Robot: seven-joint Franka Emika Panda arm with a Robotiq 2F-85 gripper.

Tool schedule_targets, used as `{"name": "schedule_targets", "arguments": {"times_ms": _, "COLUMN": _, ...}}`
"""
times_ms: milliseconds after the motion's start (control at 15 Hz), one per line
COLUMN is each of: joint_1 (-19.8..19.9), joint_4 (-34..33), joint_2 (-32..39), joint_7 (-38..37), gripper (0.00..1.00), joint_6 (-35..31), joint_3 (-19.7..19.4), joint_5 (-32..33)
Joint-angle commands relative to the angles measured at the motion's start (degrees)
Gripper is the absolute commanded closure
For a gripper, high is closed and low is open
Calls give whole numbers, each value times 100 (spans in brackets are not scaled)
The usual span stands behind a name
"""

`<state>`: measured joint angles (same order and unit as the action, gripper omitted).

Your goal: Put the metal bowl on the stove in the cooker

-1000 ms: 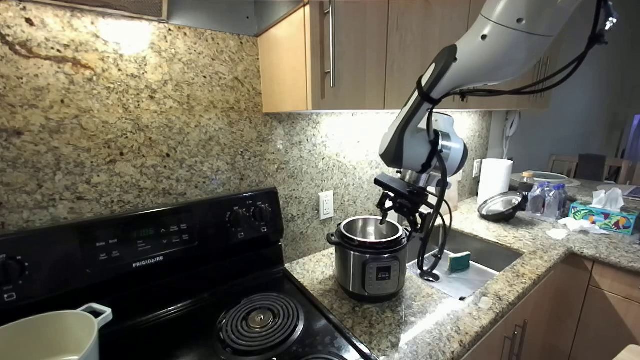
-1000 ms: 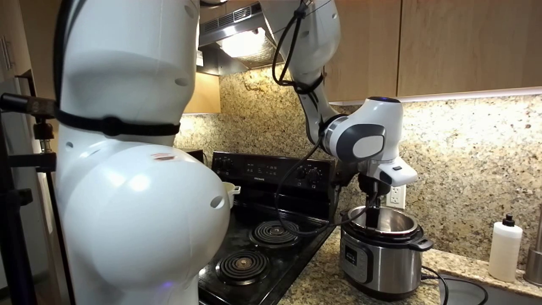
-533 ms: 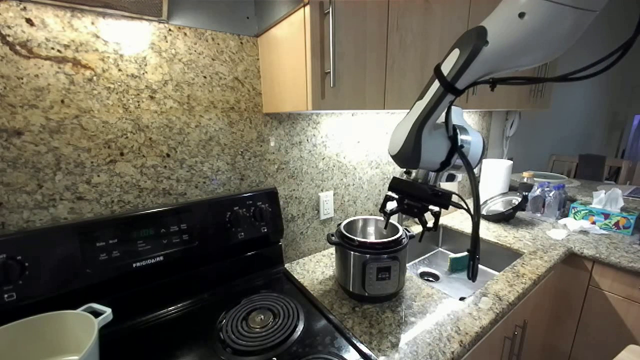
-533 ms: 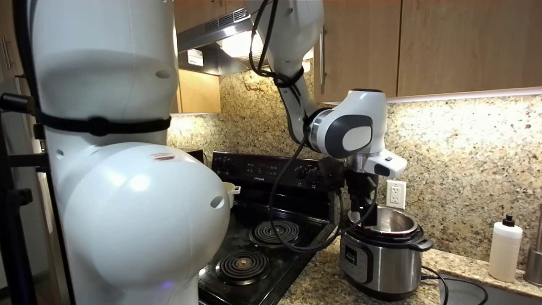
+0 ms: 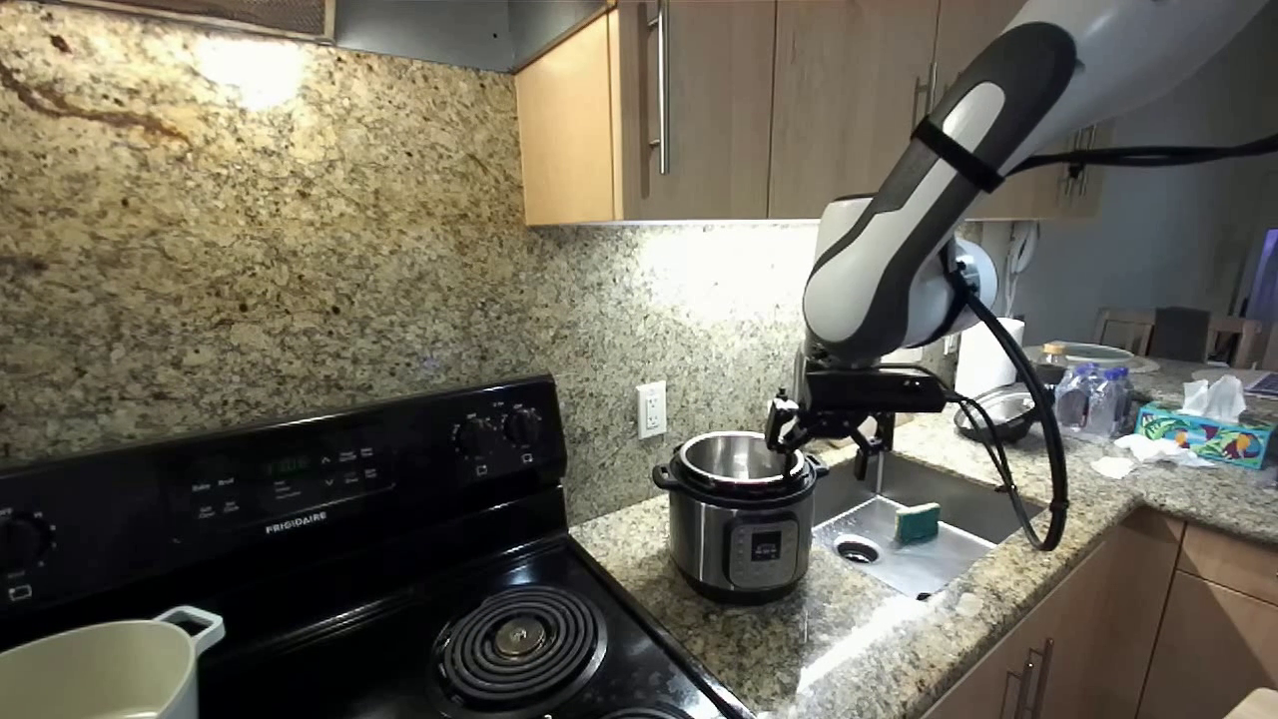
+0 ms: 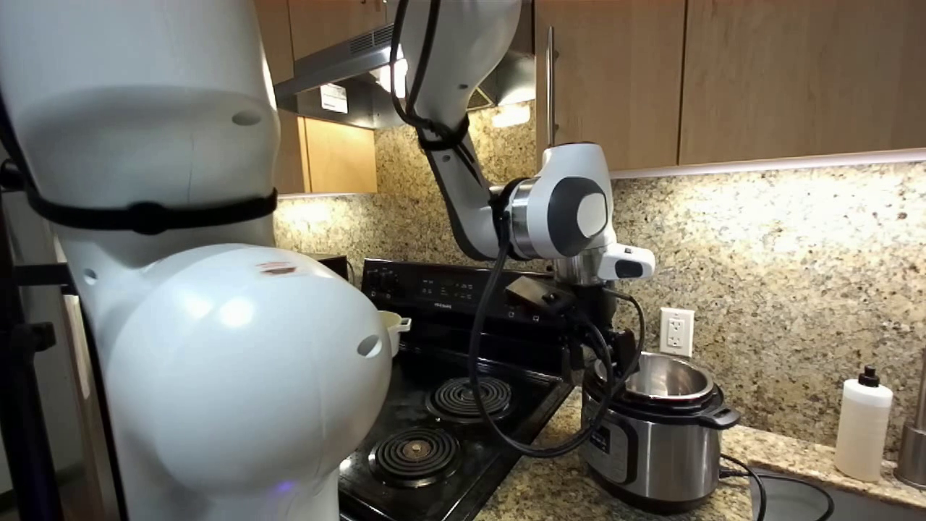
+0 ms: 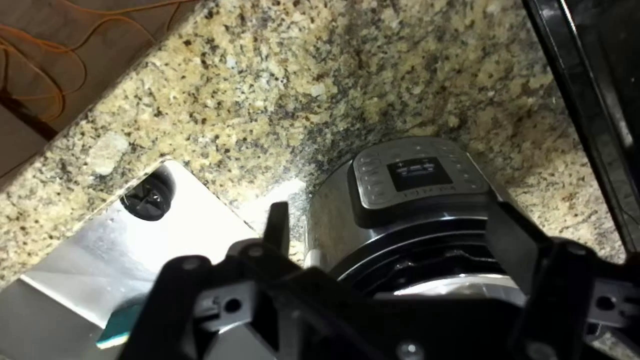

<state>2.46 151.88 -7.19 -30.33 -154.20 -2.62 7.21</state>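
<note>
The metal bowl (image 5: 734, 455) sits inside the cooker (image 5: 694, 544), with its shiny rim showing round the top. Both show in the exterior view with the bowl (image 6: 676, 378) and cooker (image 6: 676, 459), and in the wrist view, where the bowl's rim (image 7: 457, 286) is partly hidden by the gripper. The cooker stands upright on the counter beside the black stove (image 5: 329, 644). My gripper (image 5: 827, 463) is open and empty, above the cooker's sink side. In the wrist view, the gripper's (image 7: 395, 235) fingers are wide apart, one over the cooker's front, one beside it.
A cream-white pot (image 5: 110, 664) stands on the stove. The sink (image 5: 914, 574) with a green sponge (image 5: 917, 522) is beside the cooker. A white bottle (image 6: 863, 427) stands near the sink. The arm's cable (image 6: 477, 362) hangs in a loop near the cooker. Upper cabinets (image 5: 699, 110) overhang the counter.
My gripper has moved away from over the bowl toward the counter's front and sink side, turning as it goes. The bowl and cooker have not moved.
</note>
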Motion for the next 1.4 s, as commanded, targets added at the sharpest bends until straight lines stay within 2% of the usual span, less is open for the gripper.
{"name": "schedule_targets", "arguments": {"times_ms": 0, "joint_1": 238, "joint_4": 273, "joint_2": -521, "joint_7": 75, "gripper": 0, "joint_6": 424, "joint_3": 307, "joint_5": 862}}
{"name": "schedule_targets", "arguments": {"times_ms": 133, "joint_1": 281, "joint_4": 360, "joint_2": -673, "joint_7": 144, "gripper": 0, "joint_6": 541, "joint_3": 429, "joint_5": 1294}}
{"name": "schedule_targets", "arguments": {"times_ms": 200, "joint_1": 366, "joint_4": 368, "joint_2": -730, "joint_7": -64, "gripper": 0, "joint_6": 646, "joint_3": 541, "joint_5": 1628}}
{"name": "schedule_targets", "arguments": {"times_ms": 400, "joint_1": 352, "joint_4": 478, "joint_2": -855, "joint_7": 228, "gripper": 0, "joint_6": 806, "joint_3": 629, "joint_5": 1862}}
{"name": "schedule_targets", "arguments": {"times_ms": 600, "joint_1": 223, "joint_4": 637, "joint_2": -875, "joint_7": 802, "gripper": 0, "joint_6": 727, "joint_3": 530, "joint_5": 1480}}
{"name": "schedule_targets", "arguments": {"times_ms": 733, "joint_1": 122, "joint_4": 685, "joint_2": -763, "joint_7": 1589, "gripper": 0, "joint_6": 706, "joint_3": 313, "joint_5": 995}}
{"name": "schedule_targets", "arguments": {"times_ms": 933, "joint_1": 35, "joint_4": 787, "joint_2": -819, "joint_7": 2535, "gripper": 0, "joint_6": 769, "joint_3": 183, "joint_5": 635}}
{"name": "schedule_targets", "arguments": {"times_ms": 1200, "joint_1": -88, "joint_4": 758, "joint_2": -880, "joint_7": 3006, "gripper": 0, "joint_6": 846, "joint_3": 171, "joint_5": 325}}
{"name": "schedule_targets", "arguments": {"times_ms": 1267, "joint_1": 73, "joint_4": 682, "joint_2": -692, "joint_7": 2630, "gripper": 0, "joint_6": 708, "joint_3": 282, "joint_5": 609}}
{"name": "schedule_targets", "arguments": {"times_ms": 1333, "joint_1": 34, "joint_4": 682, "joint_2": -697, "joint_7": 2694, "gripper": 0, "joint_6": 710, "joint_3": 281, "joint_5": 532}}
